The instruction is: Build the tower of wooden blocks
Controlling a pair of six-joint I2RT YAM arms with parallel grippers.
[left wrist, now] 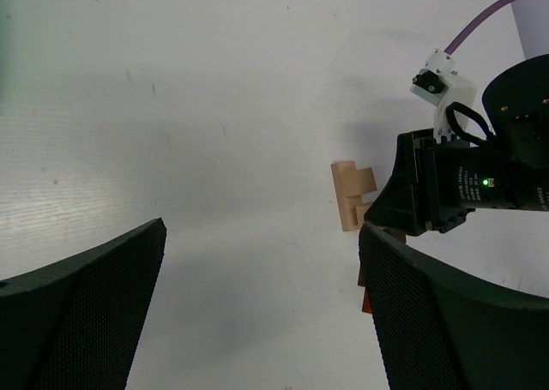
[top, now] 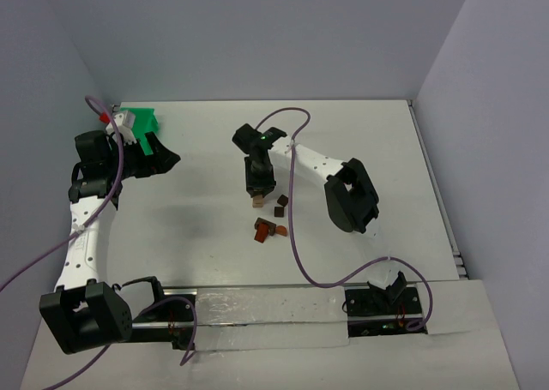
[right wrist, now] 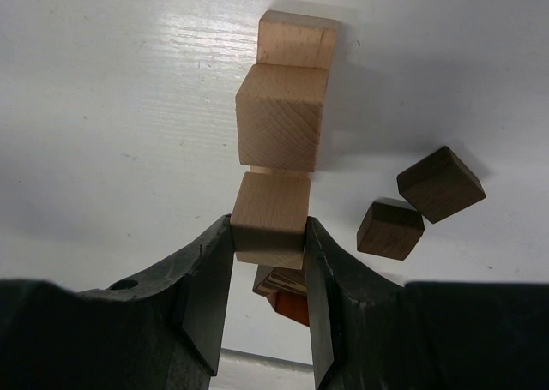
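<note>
Fingers (right wrist: 206, 279) of the right gripper (right wrist: 268, 231) clamp a tan block (right wrist: 270, 206); it needs squaring against the far tan blocks (right wrist: 283, 116) before release. Fingers of the left gripper (left wrist: 262, 313) stand apart.

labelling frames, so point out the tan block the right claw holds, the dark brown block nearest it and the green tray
held tan block (right wrist: 268, 217): right wrist view, middle of its near face
nearest dark brown block (right wrist: 390, 229): right wrist view, its top face
green tray (top: 141, 116): top external view, its bare upper part
</note>
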